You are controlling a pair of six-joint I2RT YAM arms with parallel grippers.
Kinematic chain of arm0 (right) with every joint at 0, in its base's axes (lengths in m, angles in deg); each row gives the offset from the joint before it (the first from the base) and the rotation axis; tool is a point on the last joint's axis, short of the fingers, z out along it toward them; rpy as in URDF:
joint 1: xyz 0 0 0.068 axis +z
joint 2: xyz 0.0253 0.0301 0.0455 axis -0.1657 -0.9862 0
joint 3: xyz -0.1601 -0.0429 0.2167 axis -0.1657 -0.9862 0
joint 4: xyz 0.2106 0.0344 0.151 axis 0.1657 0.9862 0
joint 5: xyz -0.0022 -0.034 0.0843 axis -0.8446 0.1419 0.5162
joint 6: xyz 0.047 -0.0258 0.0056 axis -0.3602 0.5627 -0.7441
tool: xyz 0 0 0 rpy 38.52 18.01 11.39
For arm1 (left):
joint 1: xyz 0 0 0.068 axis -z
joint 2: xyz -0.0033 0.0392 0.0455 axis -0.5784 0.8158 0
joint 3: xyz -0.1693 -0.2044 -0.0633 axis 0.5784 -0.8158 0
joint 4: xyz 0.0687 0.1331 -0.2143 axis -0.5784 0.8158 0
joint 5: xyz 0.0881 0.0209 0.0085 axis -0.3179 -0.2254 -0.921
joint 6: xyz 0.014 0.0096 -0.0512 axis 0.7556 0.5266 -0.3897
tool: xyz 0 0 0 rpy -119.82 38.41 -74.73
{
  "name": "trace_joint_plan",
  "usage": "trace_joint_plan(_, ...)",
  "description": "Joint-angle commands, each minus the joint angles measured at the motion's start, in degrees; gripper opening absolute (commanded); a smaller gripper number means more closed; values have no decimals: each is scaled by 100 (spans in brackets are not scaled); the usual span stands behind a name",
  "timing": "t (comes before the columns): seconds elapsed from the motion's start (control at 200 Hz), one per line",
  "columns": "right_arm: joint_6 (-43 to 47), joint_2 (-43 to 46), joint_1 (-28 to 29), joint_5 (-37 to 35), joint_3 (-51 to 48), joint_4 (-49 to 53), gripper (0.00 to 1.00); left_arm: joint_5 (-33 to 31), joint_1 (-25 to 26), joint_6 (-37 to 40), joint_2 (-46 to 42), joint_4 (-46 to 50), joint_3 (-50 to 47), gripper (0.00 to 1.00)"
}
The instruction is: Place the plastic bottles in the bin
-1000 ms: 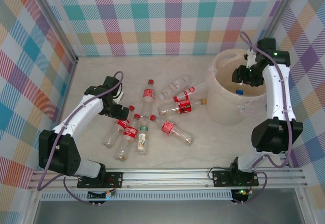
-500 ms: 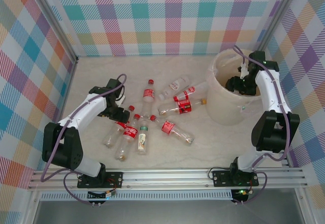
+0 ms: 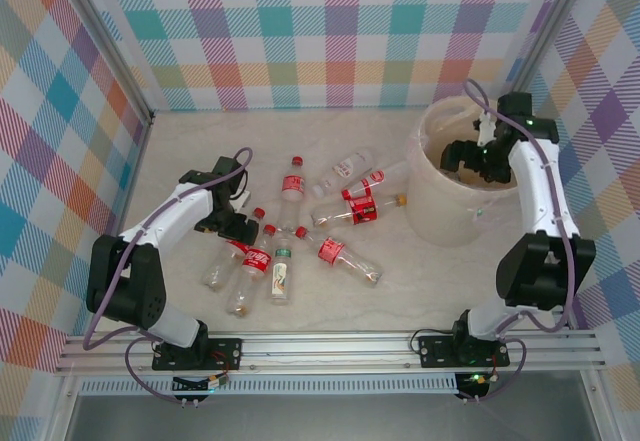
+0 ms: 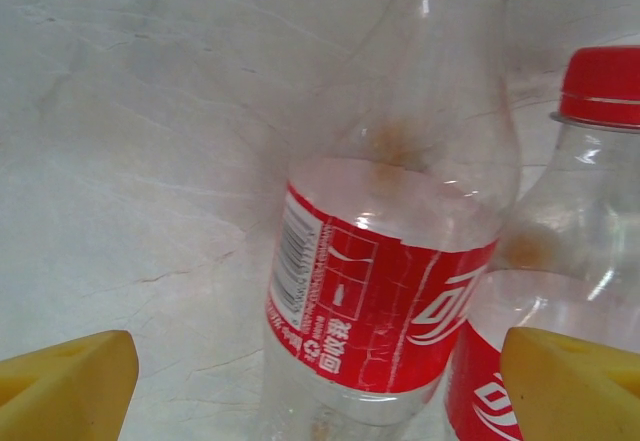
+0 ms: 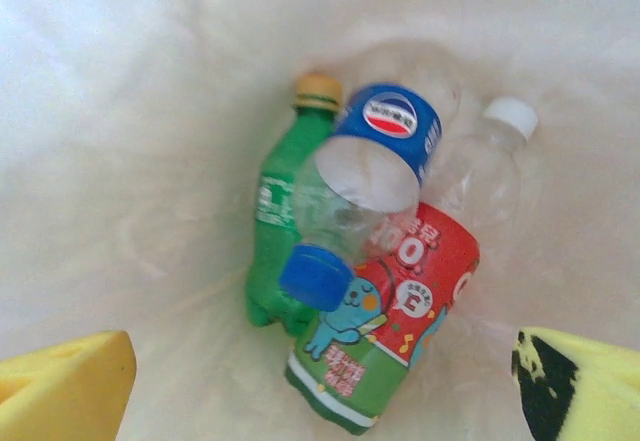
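Left wrist: left jaws apart, red-label bottle (image 4: 385,291) between; right jaws apart above binned bottles (image 5: 372,261).

The tabletop (image 3: 180,161) looks like pale stone or laminate, matt, with fine hairline veins. The bottles (image 3: 255,261) lying on it are thin clear plastic, glossy and catching highlights. The one under the left wrist (image 4: 400,191) wears a shiny red film label, and beside it is a smooth red plastic cap (image 4: 603,86). The bin (image 3: 440,211) is milky translucent plastic, dull inside. In it, the green bottle (image 5: 272,211) is glossy tinted plastic, next to a clear one with a blue printed wrap (image 5: 385,126). The yellow finger pads (image 4: 65,386) look matt and rubbery. The walls (image 3: 340,31) seem to be matt checked cloth. The near rail (image 3: 330,346) is brushed metal, and the arm shells (image 3: 165,216) are smooth white plastic.
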Motion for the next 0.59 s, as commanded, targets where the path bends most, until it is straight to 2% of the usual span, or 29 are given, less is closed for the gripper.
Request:
trace_joint_plan(0.0, 106, 649, -11, 635, 279, -74, 97, 296, 31, 93, 67, 36, -65, 93)
trace_joint_plan(0.22, -165, 1624, -10, 1688, 142, -649, 99, 294, 74, 39, 353, 2, -1, 90)
trace_joint_plan(0.36, -1085, 2459, 21, 2866, -695, -2047, 98, 211, 102, 19, 514, -25, 56, 89)
trace_joint_plan(0.44, -1485, 2776, 175, 2933, -1010, -2489, 98, 172, 112, 18, 598, -42, 67, 89)
trace_joint_plan(0.59, -1586, 3068, 558, 2902, -1228, -2561, 97, 129, 119, -16, 814, -92, 80, 86)
